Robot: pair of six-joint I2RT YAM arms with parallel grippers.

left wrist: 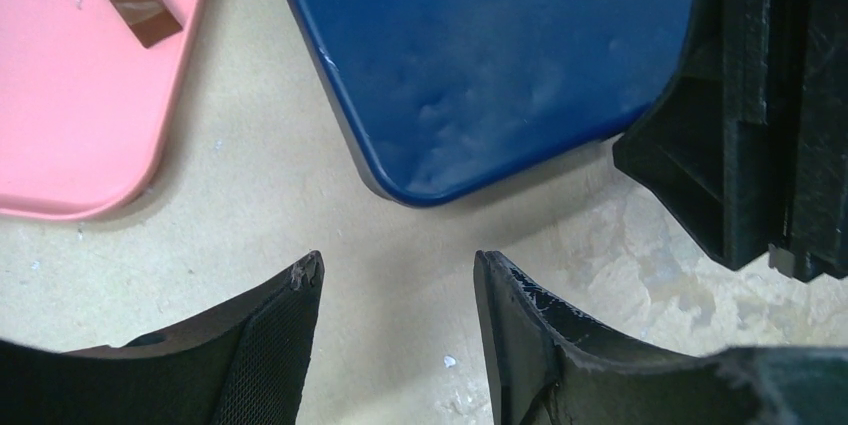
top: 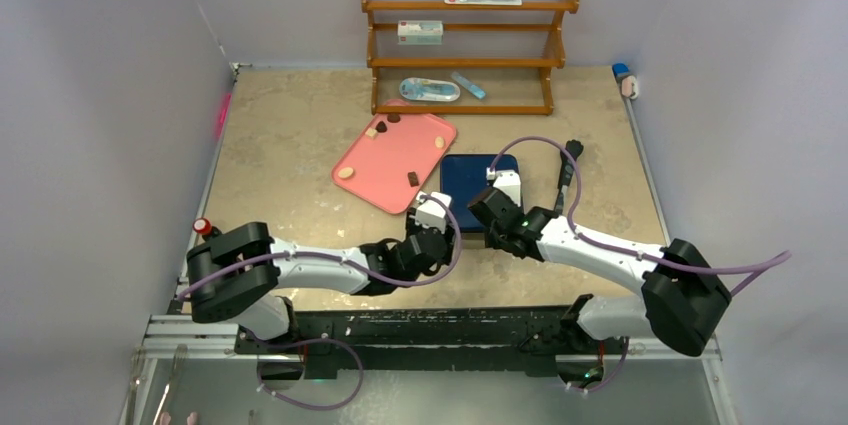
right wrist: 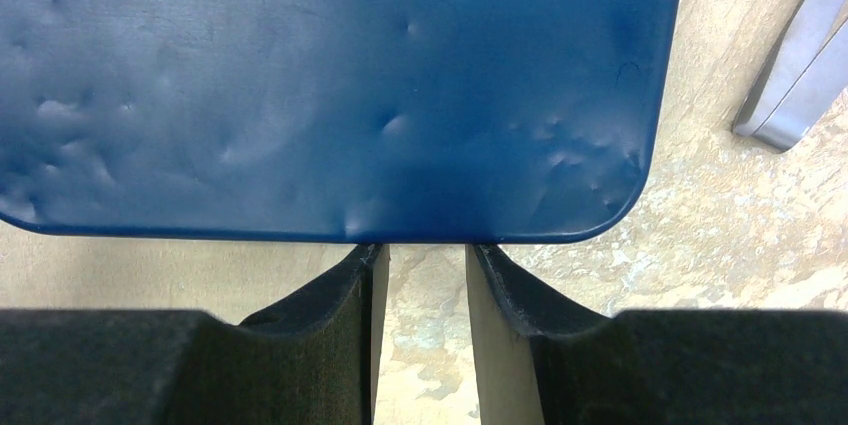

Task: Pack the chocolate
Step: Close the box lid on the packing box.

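Several small chocolate pieces lie on the pink tray [top: 390, 170]: cream ones [top: 346, 172] [top: 439, 142] and dark ones [top: 413, 178] [top: 394, 117]. One dark piece [left wrist: 138, 5] shows in the left wrist view. A dark blue box with its lid shut [top: 478, 173] lies right of the tray. My left gripper [top: 447, 217] [left wrist: 398, 265] is open and empty over bare table, just short of the box's near left corner [left wrist: 480, 55]. My right gripper [top: 488, 213] [right wrist: 420, 250] is open a narrow way, its fingertips at the box's near edge [right wrist: 330, 85], with nothing between them.
A wooden shelf [top: 468, 43] with small packets stands at the back. A grey metal object [right wrist: 800, 75] lies right of the box. My right gripper's black body [left wrist: 760, 115] sits close to the right of my left gripper. Walls enclose the table on three sides.
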